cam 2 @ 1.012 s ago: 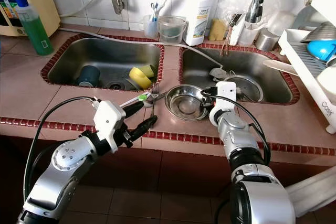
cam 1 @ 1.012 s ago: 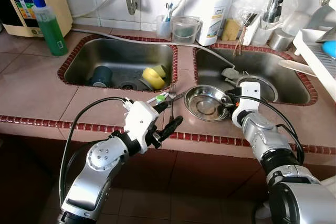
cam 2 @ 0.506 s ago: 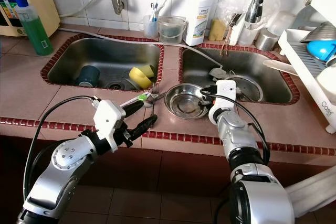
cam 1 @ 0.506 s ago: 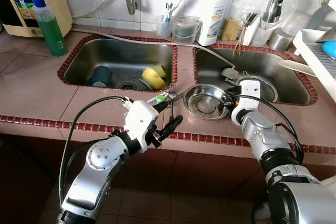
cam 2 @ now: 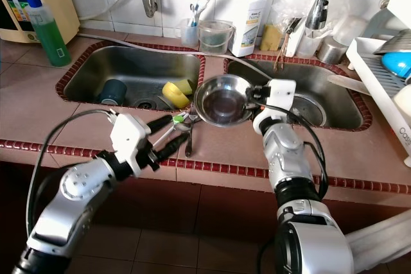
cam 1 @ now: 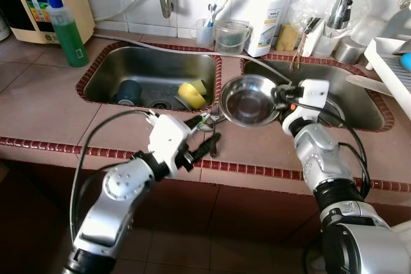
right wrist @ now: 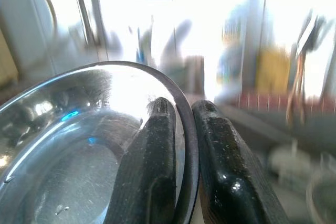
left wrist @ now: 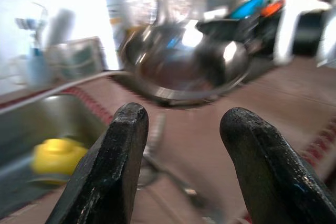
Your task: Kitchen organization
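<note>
A steel bowl (cam 1: 247, 101) hangs tilted above the counter strip between the two sinks. My right gripper (cam 1: 278, 97) is shut on its right rim, and in the right wrist view one finger lies inside the bowl (right wrist: 68, 150) and the other outside. My left gripper (cam 1: 210, 134) is open just above the tiled counter edge. It sits beside a small pile of cutlery (cam 1: 207, 122) with a green handle. In the left wrist view the bowl (left wrist: 184, 69) floats blurred beyond my open fingers (left wrist: 113, 171).
The left sink (cam 1: 103, 81) holds a dark cup (cam 1: 129, 91) and a yellow item (cam 1: 191, 94). A green soap bottle (cam 1: 67, 27) stands at the back left, a white bottle (cam 1: 267, 11) and clear jug (cam 1: 231, 35) behind. A dish rack (cam 1: 392, 68) stands right.
My right gripper has lifted the bowl off the counter, tilting it and carrying it up and back. The left gripper stays by the cutlery. The camera shifted slightly.
</note>
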